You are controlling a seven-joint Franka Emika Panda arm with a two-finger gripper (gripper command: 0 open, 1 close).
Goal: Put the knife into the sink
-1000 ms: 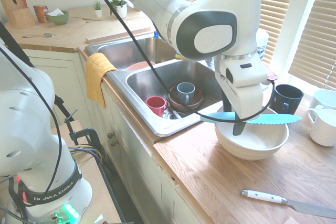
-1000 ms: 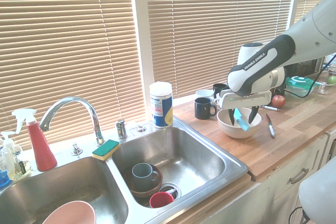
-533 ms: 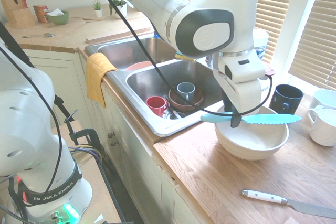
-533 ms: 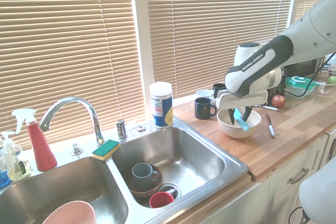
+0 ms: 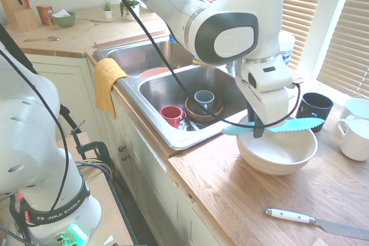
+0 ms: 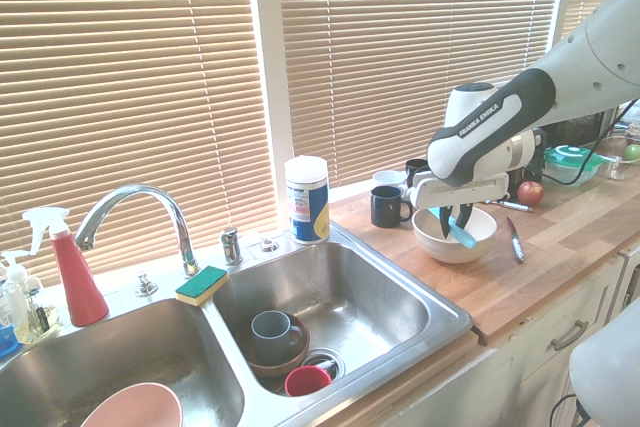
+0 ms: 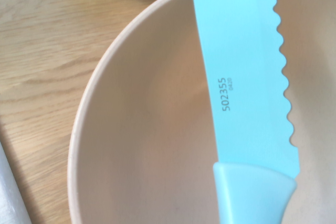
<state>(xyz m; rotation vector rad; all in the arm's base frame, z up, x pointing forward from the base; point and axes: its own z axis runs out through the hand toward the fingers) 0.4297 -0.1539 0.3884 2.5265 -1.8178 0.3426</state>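
The light turquoise knife rests across the rim of the white bowl, handle end toward the sink. My gripper is shut on it near the handle, with the serrated blade sticking out over the bowl. In the second exterior view, the gripper holds the knife over the bowl. Close up in the wrist view, the blade crosses the bowl's hollow. The steel sink basin lies beside the bowl, apart from the knife. It is the basin nearer the arm.
In the basin sit a red cup and a grey mug on a brown bowl. A white-handled knife lies on the wooden counter. A black mug and white mugs stand behind the bowl. A yellow cloth drapes over the sink's edge.
My gripper has shifted a little with the knife. The blade tip has swung slightly up and back toward the arm. Nothing else has moved.
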